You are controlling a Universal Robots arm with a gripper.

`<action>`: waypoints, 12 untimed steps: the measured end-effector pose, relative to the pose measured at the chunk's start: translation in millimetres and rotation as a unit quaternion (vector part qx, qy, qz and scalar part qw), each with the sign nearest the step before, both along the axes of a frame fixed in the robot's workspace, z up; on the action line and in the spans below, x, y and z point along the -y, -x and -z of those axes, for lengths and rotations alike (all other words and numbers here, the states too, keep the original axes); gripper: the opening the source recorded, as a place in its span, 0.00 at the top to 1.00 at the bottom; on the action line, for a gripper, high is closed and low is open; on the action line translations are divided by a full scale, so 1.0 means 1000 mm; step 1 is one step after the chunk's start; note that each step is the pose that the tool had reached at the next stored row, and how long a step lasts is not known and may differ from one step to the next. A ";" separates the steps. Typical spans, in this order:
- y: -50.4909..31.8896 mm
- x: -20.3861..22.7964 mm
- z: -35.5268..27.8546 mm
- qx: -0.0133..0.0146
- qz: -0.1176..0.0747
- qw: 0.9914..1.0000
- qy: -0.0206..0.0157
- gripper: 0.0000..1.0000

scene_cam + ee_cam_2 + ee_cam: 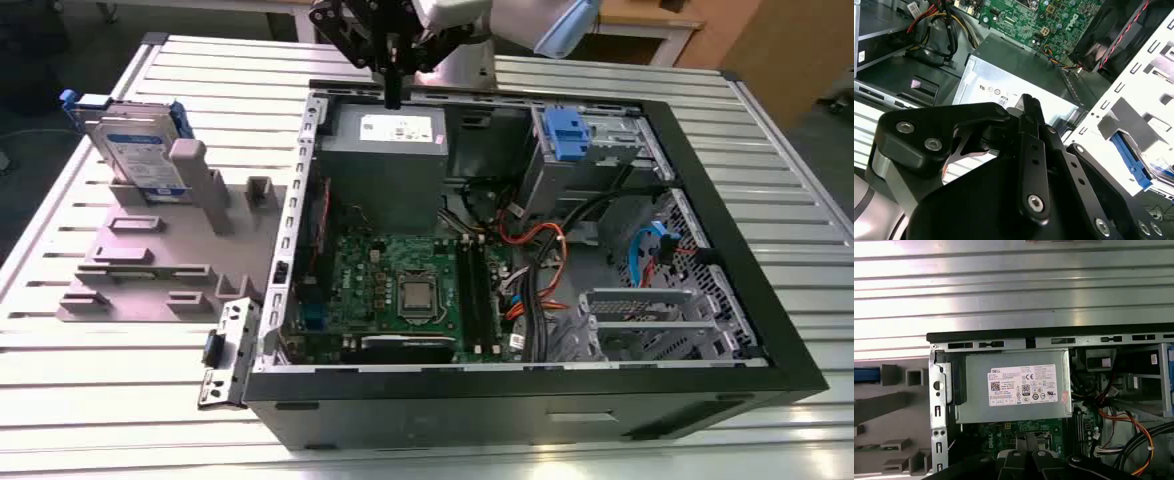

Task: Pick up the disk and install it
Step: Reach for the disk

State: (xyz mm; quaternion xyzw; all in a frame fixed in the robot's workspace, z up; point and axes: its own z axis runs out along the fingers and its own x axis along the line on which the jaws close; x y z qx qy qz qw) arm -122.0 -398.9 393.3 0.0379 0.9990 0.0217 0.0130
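The disk stands upright in a grey holder on the table, at the exterior view's left, outside the computer case. It is silver with a white-and-blue label and blue rails. A blue edge of the disk shows in the first wrist view beside the holder's grey blocks. My gripper hangs over the far edge of the open case, just above the grey power-supply box. It is well apart from the disk. Its black fingers are shut together with nothing between them.
The case lies open on a slatted metal table. Inside it are a green motherboard, orange and black cables and a metal drive cage with a blue plastic piece at the far right. The power supply's white sticker faces up.
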 end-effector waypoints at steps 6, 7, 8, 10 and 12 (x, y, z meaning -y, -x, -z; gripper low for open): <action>0.0023 0.0000 0.0035 -0.002 0.000 1.000 0.000 0.89; 0.0026 0.0000 0.0036 -0.002 0.000 1.000 0.000 0.89; 0.0030 0.0000 0.0036 -0.002 0.000 1.000 0.000 0.89; 0.0036 0.0000 0.0036 -0.002 0.000 1.000 0.000 0.89; 0.0039 0.0000 0.0035 -0.002 0.000 1.000 0.000 0.89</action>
